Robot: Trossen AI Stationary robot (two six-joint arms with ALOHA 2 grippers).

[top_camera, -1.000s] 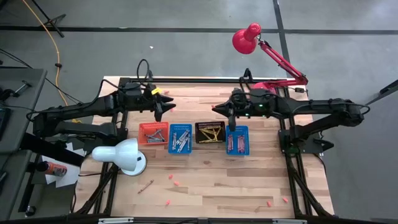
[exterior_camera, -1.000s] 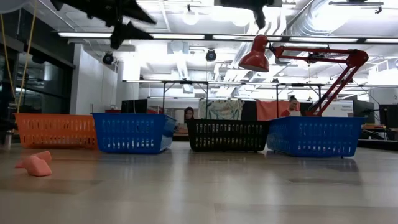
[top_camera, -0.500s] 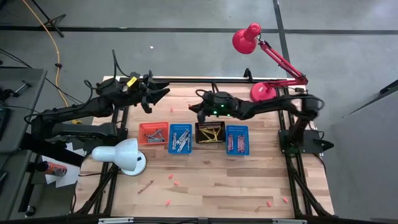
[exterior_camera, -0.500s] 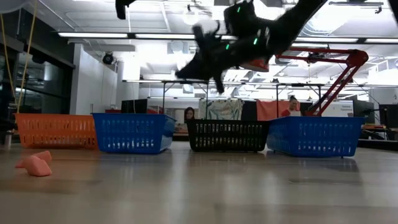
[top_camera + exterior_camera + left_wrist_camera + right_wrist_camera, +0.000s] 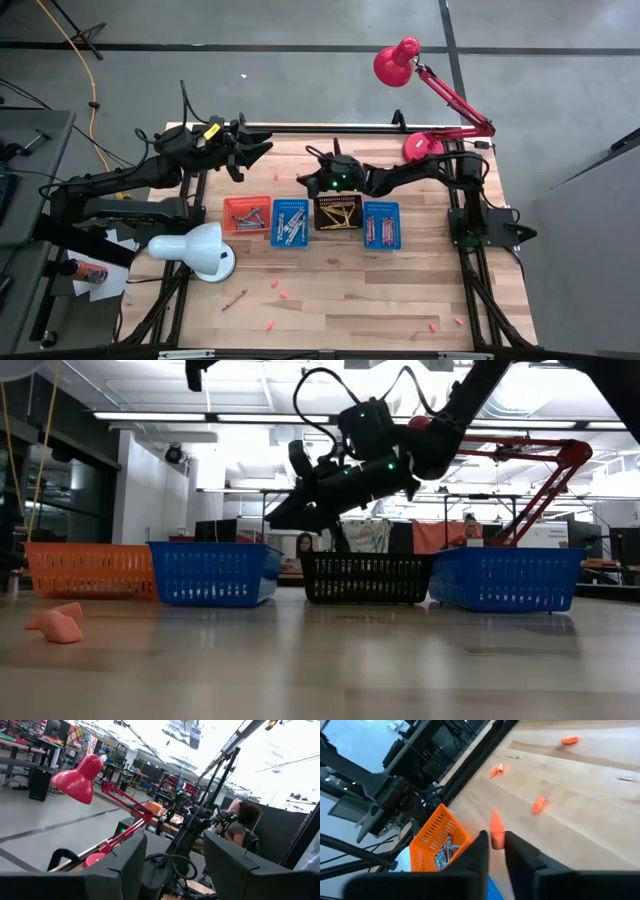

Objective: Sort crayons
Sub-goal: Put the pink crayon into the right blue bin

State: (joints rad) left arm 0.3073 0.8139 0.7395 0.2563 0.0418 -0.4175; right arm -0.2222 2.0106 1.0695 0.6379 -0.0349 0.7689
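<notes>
1. the right pincer [image 5: 497,851] hangs above the row of baskets, its fingers narrow around a short orange crayon [image 5: 496,828].
2. the left pincer [image 5: 262,152] waits part open at the tabletop's [image 5: 340,300] far edge.
3. loose crayons [image 5: 281,292] dot the open near side.
4. the orange basket [image 5: 246,215] holds grey ones.

Crayons [image 5: 378,226] fill the baskets, apparently by colour; pink bits [image 5: 284,295] lie loose.

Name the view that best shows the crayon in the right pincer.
Right wrist view: the orange crayon stands out between the right pincer fingers, close up. The high and low views show only the arm; the left wrist view misses the crayon.
</notes>
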